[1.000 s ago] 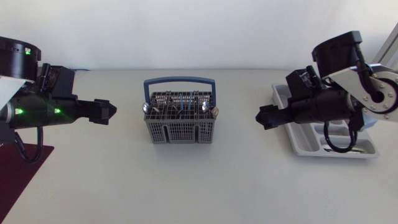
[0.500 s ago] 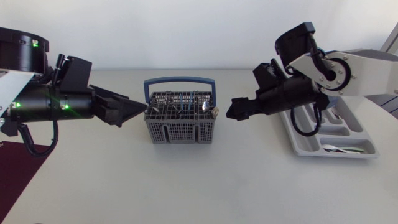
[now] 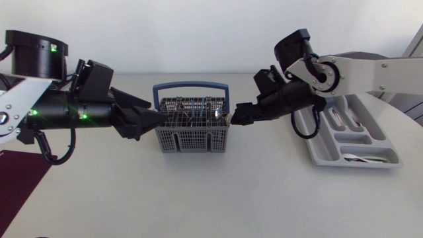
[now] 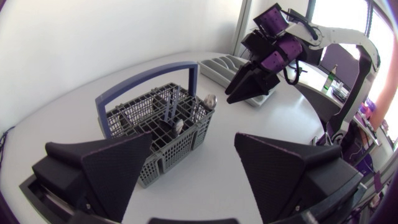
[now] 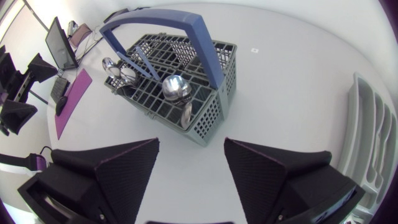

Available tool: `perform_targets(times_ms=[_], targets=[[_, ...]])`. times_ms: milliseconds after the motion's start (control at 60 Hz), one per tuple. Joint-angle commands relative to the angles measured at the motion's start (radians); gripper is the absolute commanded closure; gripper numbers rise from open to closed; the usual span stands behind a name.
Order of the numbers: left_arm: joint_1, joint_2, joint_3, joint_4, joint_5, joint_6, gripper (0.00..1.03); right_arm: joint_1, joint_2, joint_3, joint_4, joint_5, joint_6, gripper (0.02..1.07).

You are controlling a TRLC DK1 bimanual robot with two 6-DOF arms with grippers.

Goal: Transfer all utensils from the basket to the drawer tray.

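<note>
The grey wire basket point(image 3: 192, 129) with a blue handle stands mid-table and holds several utensils; spoon bowls point(image 3: 221, 116) stick out of it. My left gripper point(image 3: 149, 122) is open at the basket's left side, with nothing between its fingers. From the left wrist, the basket point(image 4: 158, 127) lies just ahead of that gripper point(image 4: 193, 162). My right gripper point(image 3: 239, 116) is open at the basket's right end, close to a spoon. From the right wrist, the basket point(image 5: 174, 81) and a shiny spoon point(image 5: 176, 87) sit ahead of that gripper point(image 5: 189, 155). The grey drawer tray point(image 3: 350, 132) lies at the right.
A few utensils lie in the tray's near compartment. A dark red mat point(image 3: 20, 185) covers the table's front left corner. Bare tabletop stretches in front of the basket and between basket and tray.
Both arms have swung inward from the table's sides to the basket's two ends. The right gripper's fingers have drawn somewhat closer together.
</note>
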Motion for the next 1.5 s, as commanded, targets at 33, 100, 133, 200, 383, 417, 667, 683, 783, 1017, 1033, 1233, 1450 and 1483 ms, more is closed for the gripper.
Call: perform_targets(times_ms=[33,100,133,200,383,417,667,683,783,1017,1033,1233,1450,1483], targets=[[-0.002,0.025,-0.017,0.015,-0.008,0.025,0.12,0.011,0.057,0.047,0.011,-0.013,0.019,0.44],[-0.003,0.025,-0.024,0.022,-0.016,0.031,0.12,0.019,0.073,0.061,0.011,-0.013,0.016,0.51],[-0.007,0.025,-0.028,0.026,-0.021,0.031,0.12,0.019,0.077,0.060,0.031,-0.016,0.017,0.57],[-0.013,0.025,-0.034,0.029,-0.027,0.039,0.12,0.022,0.090,0.064,0.060,-0.033,0.025,0.68],[-0.022,0.026,-0.036,0.029,-0.039,0.042,0.12,0.042,0.124,0.077,0.071,-0.039,0.036,0.81],[-0.022,0.026,-0.036,0.029,-0.039,0.043,0.12,0.042,0.129,0.078,0.071,-0.039,0.037,0.83],[-0.040,0.026,-0.047,0.040,-0.058,0.051,0.12,0.040,0.156,0.087,0.094,-0.034,0.053,0.92],[-0.040,0.026,-0.047,0.040,-0.059,0.051,0.12,0.039,0.159,0.089,0.094,-0.033,0.054,0.92],[-0.042,0.023,-0.050,0.043,-0.059,0.051,0.12,0.039,0.166,0.087,0.106,-0.030,0.060,0.97],[-0.042,0.019,-0.057,0.043,-0.067,0.057,0.12,0.032,0.113,0.055,0.144,-0.057,0.059,1.01],[-0.042,0.019,-0.057,0.043,-0.067,0.058,0.12,0.032,0.107,0.054,0.144,-0.057,0.059,1.01],[-0.049,0.015,-0.065,0.045,-0.073,0.063,0.12,0.025,0.061,0.037,0.143,-0.094,0.068,1.01],[-0.049,0.012,-0.065,0.041,-0.073,0.063,0.12,-0.009,-0.022,0.038,0.103,-0.194,0.085,1.01],[-0.049,0.012,-0.065,0.041,-0.074,0.063,0.12,-0.023,-0.038,0.041,0.094,-0.224,0.099,1.01]])
